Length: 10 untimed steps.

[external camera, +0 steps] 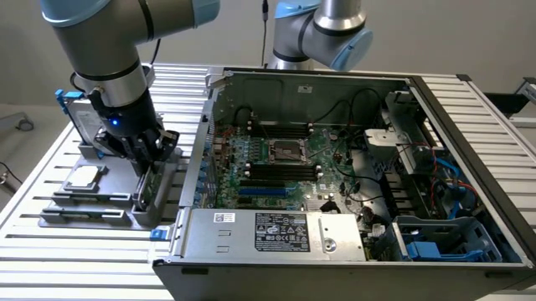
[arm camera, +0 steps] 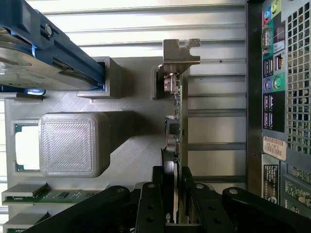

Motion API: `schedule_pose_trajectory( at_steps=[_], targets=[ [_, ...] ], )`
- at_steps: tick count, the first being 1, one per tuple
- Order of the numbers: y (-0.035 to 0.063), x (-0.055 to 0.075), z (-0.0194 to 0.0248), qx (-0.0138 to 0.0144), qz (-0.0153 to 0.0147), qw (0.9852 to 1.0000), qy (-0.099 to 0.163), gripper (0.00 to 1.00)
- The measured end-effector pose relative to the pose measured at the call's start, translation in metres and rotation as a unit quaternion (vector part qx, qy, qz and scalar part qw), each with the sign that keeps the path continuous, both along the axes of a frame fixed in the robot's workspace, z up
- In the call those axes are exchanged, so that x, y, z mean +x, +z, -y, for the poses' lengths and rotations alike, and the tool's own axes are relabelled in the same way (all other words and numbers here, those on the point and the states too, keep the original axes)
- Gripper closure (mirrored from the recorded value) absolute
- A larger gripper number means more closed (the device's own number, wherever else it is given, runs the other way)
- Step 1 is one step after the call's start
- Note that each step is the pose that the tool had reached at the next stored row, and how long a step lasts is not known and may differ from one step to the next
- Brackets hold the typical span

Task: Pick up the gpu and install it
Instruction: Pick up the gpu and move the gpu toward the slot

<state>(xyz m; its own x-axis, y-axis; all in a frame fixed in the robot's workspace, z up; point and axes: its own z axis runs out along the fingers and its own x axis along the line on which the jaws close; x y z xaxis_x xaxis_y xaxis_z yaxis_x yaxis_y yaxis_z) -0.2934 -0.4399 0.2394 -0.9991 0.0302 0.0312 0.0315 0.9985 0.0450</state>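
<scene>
You've got a slatted metal table (external camera: 50,251): grey fixture (external camera: 92,221) on the exterior view's left, open PC case (external camera: 277,273) just right of it.

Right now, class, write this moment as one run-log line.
phase: grasp | gripper: closed on gpu | gpu: on edge in grey holder | install: not yet in computer case

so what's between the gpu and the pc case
Just bare table slats. In the wrist view nothing stands between the gpu, upright in its grey holder, and the case's rear port panel.
</scene>
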Motion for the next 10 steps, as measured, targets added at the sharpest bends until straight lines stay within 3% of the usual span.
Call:
schedule_pose_trajectory(
  at_steps=[10],
  targets=[
    [0.0001,-0.0002,0.0,0.0,0.0025,1.0,0.0,0.74]
  ],
)
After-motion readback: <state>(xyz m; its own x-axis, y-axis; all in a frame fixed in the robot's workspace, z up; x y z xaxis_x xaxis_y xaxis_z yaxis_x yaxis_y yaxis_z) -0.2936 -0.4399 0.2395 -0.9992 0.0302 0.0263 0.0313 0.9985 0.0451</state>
